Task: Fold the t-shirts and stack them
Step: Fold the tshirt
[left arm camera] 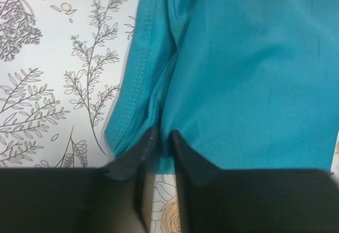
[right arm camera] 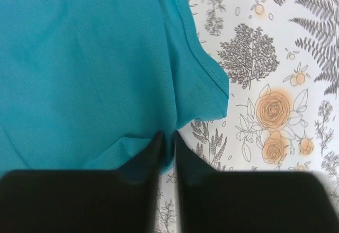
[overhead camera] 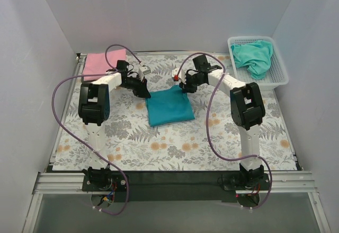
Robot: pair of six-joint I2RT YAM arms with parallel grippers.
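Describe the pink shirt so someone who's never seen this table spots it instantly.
Start at the floral table cover, then go to its far left corner. The pink t-shirt lies folded there; the teal t-shirt sits mid-table, the aqua t-shirt in the white basket.

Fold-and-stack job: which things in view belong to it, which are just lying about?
Job: teal t-shirt, folded, centre; pink t-shirt, folded, far left; aqua t-shirt, crumpled in the white mesh basket.
Lying about: white mesh basket; floral table cover.
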